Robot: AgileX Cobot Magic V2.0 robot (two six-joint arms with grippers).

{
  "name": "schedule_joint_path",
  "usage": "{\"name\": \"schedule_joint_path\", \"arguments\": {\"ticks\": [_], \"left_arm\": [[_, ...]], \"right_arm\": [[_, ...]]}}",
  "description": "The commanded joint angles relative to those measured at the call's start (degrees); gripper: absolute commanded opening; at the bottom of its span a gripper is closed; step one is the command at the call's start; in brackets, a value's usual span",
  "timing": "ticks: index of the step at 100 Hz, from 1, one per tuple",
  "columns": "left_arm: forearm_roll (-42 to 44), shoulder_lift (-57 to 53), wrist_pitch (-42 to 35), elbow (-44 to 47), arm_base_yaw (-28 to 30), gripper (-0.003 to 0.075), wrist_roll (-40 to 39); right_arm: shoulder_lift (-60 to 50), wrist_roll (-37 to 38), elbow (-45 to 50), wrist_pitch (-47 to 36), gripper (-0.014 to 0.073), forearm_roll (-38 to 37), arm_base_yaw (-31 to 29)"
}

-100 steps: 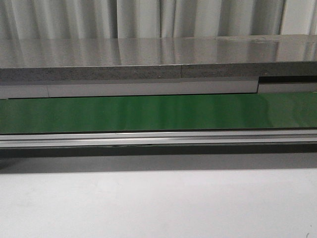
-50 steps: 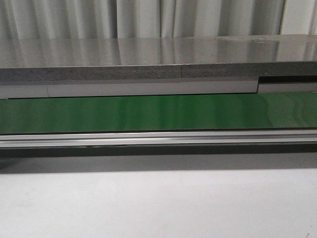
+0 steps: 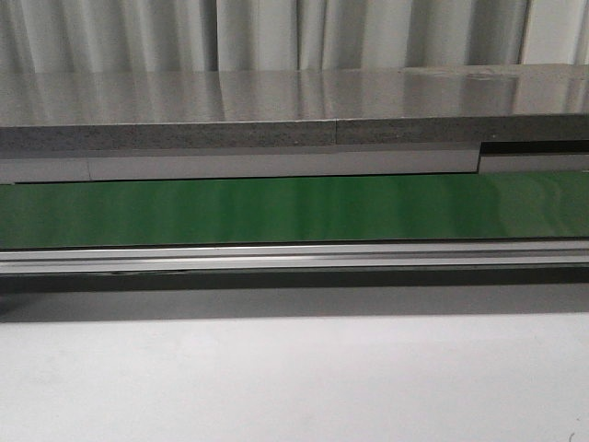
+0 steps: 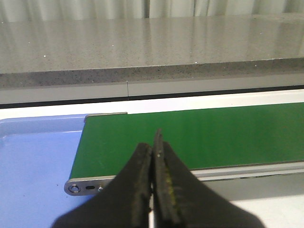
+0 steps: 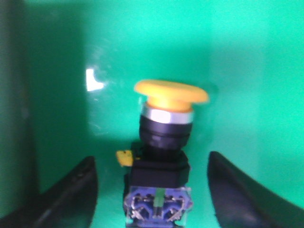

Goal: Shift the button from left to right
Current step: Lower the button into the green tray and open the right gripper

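The button [image 5: 164,137] shows only in the right wrist view. It has a round orange-yellow cap, a black body and a bluish contact block, and it lies on a bright green surface [image 5: 247,71]. My right gripper [image 5: 151,160] is open, with one dark finger on each side of the button's body and clear gaps between the fingers and the button. My left gripper [image 4: 153,142] is shut and empty, and it is held up and back from the green conveyor belt [image 4: 213,133], pointing nearly level towards it. Neither gripper nor the button shows in the front view.
A green belt [image 3: 294,210] with an aluminium rail [image 3: 294,256] runs across the front view, with a grey stone counter [image 3: 276,101] behind it. A blue tray [image 4: 33,161] sits at the belt's end in the left wrist view. A dark wall [image 5: 14,95] bounds the green surface.
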Motion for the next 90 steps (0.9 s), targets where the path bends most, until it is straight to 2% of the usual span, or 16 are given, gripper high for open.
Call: {"name": "schedule_joint_path", "arguments": {"ticks": [1, 29, 53, 67, 90], "left_arm": [[-0.7, 0.5, -4.6, -1.5, -0.4, -0.0020, 0.1], [-0.7, 0.5, -4.6, -1.5, -0.4, -0.0020, 0.1], [-0.7, 0.5, -4.6, -1.5, -0.4, -0.0020, 0.1], [-0.7, 0.5, -4.6, -1.5, -0.4, -0.0020, 0.1], [-0.7, 0.5, -4.6, -1.5, -0.4, -0.0020, 0.1]], "right_arm": [[-3.2, -0.4, -1.5, -0.9, 0.0543, 0.2, -1.0], [-6.4, 0.0, -1.6, -2.8, 0.0541, 4.4, -1.7], [-14.5, -0.1, -1.6, -7.9, 0.0541, 14.9, -0.8], [-18.6, -0.1, -1.6, -8.8, 0.0541, 16.6, 2.7], [-24.5, -0.1, -1.4, -9.2, 0.0541, 16.9, 12.4]]}}
